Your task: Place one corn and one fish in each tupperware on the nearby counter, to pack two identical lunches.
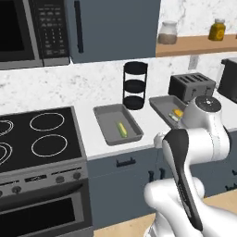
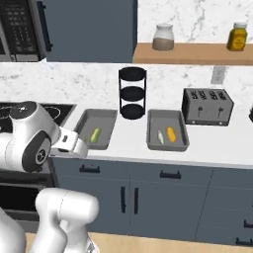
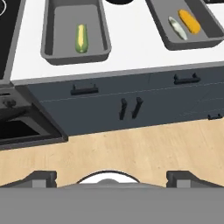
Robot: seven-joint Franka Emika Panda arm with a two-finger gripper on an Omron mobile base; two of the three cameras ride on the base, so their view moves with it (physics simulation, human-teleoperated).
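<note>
Two grey tupperware trays lie on the white counter. Inside the left tupperware there is just the green-husked corn. The right tupperware holds a pale fish beside the yellow-orange corn. A second fish is out of view. My gripper is open and holds nothing. It hangs in front of the counter edge, higher than and well back from the left tupperware, looking at the drawers and wooden floor.
A black three-tier rack stands behind and between the trays. A dark toaster sits to the right. The stove adjoins the counter on the left. Jars rest on the wooden shelf. Drawer handles face my hand.
</note>
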